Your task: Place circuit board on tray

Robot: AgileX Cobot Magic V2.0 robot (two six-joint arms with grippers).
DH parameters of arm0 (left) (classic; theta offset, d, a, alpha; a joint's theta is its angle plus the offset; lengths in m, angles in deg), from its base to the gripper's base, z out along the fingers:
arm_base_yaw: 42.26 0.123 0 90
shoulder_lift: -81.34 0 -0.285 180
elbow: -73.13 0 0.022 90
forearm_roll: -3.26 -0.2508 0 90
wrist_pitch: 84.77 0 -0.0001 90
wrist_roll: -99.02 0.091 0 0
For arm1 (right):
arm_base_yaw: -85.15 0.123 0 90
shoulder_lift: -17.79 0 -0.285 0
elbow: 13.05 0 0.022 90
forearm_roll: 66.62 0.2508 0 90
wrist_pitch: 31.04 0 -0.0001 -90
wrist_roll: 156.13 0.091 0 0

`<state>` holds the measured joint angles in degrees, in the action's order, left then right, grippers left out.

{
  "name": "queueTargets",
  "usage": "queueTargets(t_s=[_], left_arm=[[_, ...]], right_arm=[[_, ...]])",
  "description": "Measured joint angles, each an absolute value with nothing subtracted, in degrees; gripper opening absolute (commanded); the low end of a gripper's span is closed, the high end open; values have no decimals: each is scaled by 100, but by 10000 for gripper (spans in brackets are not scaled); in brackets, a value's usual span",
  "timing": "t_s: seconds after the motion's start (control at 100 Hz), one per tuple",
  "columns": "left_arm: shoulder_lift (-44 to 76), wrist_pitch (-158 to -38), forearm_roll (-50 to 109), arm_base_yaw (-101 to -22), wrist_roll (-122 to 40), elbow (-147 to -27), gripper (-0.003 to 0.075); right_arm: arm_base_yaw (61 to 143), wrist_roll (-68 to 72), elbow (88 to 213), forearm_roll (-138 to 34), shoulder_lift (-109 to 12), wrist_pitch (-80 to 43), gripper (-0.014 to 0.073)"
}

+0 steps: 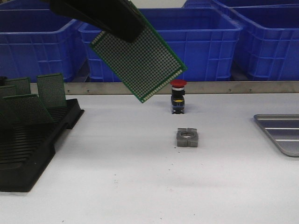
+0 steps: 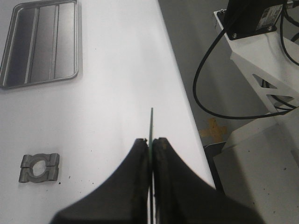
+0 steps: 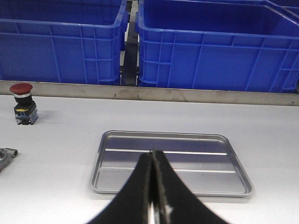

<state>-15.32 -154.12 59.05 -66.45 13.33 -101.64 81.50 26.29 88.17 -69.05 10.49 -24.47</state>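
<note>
My left gripper [image 1: 122, 31] is shut on a green perforated circuit board [image 1: 140, 63] and holds it tilted high above the table's middle. In the left wrist view the board [image 2: 151, 123] shows edge-on between the closed fingertips [image 2: 151, 141]. The grey metal tray [image 1: 281, 133] lies at the table's right edge, partly cut off in the front view. It also shows in the left wrist view [image 2: 42, 79] and in the right wrist view [image 3: 170, 186], and it is empty. My right gripper [image 3: 153, 154] is shut and empty, hovering over the tray's near side. It does not show in the front view.
A black slotted rack [image 1: 32, 140] at the left holds several more green boards [image 1: 50, 89]. A red-capped push button [image 1: 178, 96] stands mid-table at the back. A grey metal clamp block [image 1: 187, 137] lies in front of it. Big blue bins [image 1: 205, 42] line the back behind a metal rail.
</note>
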Motion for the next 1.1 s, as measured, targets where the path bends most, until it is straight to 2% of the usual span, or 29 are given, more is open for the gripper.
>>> queueTargets(t_s=[0.17,0.34,0.61,0.82,0.89,1.06,1.1], left_arm=[[-1532,-15412,5914,-6655,1333,-10164,-17],[-1532,-15412,5914,-6655,1333,-10164,-17],[-1532,-15412,5927,-6655,1333,-10164,-17],[-1532,-15412,5926,-6655,1333,-10164,-17],[-1532,-15412,5926,-6655,1333,-10164,-17],[-1532,-15412,5926,-6655,1333,-10164,-17],[-1532,-15412,5926,-6655,1333,-10164,-17]], right_arm=[[8150,2629,8883,-6905,1049,-2276,-60],[8150,2629,9722,-6905,960,-1253,-60],[8150,2642,11185,-6905,-553,937,-60],[8150,2455,11812,-6300,-1825,1232,-40],[8161,2124,11908,-5793,-2198,1172,29],[8562,378,12039,-3808,-2951,810,365],[8679,-256,12039,-3212,-3081,718,413]])
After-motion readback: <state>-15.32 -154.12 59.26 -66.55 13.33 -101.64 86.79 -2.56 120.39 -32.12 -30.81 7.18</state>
